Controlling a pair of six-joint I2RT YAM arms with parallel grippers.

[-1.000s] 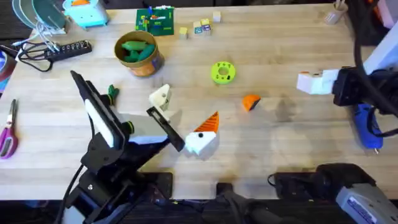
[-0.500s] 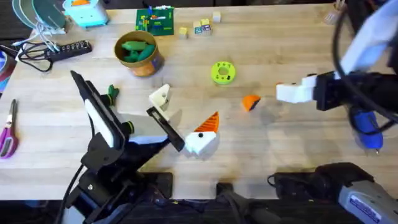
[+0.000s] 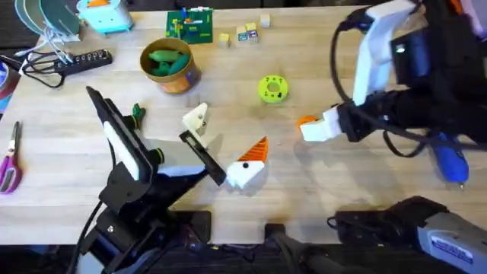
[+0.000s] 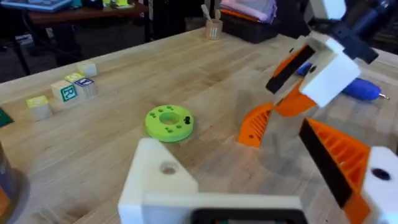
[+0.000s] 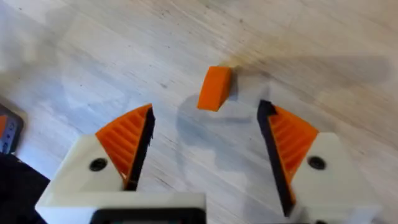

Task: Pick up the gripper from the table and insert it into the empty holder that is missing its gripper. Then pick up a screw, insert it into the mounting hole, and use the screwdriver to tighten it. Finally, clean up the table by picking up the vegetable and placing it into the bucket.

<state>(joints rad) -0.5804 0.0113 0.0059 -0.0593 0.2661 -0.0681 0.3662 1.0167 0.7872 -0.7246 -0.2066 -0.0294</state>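
Tan-walled and round, the bucket (image 3: 170,65) stands far back on the left of the table (image 3: 319,190) in the overhead view, holding light green pod-shaped pieces — I cannot count them for certain. One small dark green vegetable (image 3: 138,113) lies on the wood nearer the left arm, outside the bucket. One yellow-green disc (image 3: 273,87) sits mid-table, and one orange gripper pad (image 3: 307,120) lies just beside the right gripper (image 3: 313,131), which reaches in from the right. One blue screwdriver (image 3: 449,156) lies at the right edge, partly under that arm. The left gripper (image 3: 228,144) rests low on the table with one white holder (image 3: 196,119) bare of orange and the other finger carrying its orange pad. Four small blocks (image 3: 245,33) sit at the far edge, near a green board (image 3: 190,24); scissors (image 3: 11,160) lie at the far left. In the left wrist view the bare white holder (image 4: 161,180) and the padded finger (image 4: 348,168) stand well apart, with the disc (image 4: 169,121) and the orange pad (image 4: 256,124) on the wood beyond, the right gripper (image 4: 298,78) hovering just over the pad and four blocks (image 4: 65,92) farther off. In the right wrist view the two orange-padded fingers (image 5: 127,138) are spread wide — the pad (image 5: 214,87) lies on the table between and beyond their tips, untouched.
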